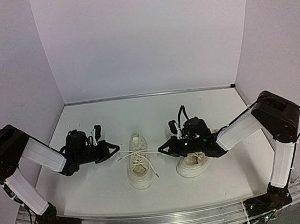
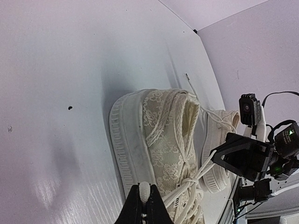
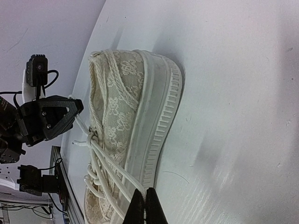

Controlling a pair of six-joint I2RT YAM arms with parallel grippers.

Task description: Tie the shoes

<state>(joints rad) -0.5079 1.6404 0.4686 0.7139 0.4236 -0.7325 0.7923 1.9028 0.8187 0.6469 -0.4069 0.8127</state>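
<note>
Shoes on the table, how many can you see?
2. One shoe lies in the middle of the table, its laces stretched sideways. The other shoe sits just right of it, partly hidden under the right arm.

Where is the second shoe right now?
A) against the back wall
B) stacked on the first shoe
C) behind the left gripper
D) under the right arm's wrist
D: the second shoe shows beneath the right arm's wrist, beside the first shoe, whose laces the left gripper and right gripper pinch.
</note>
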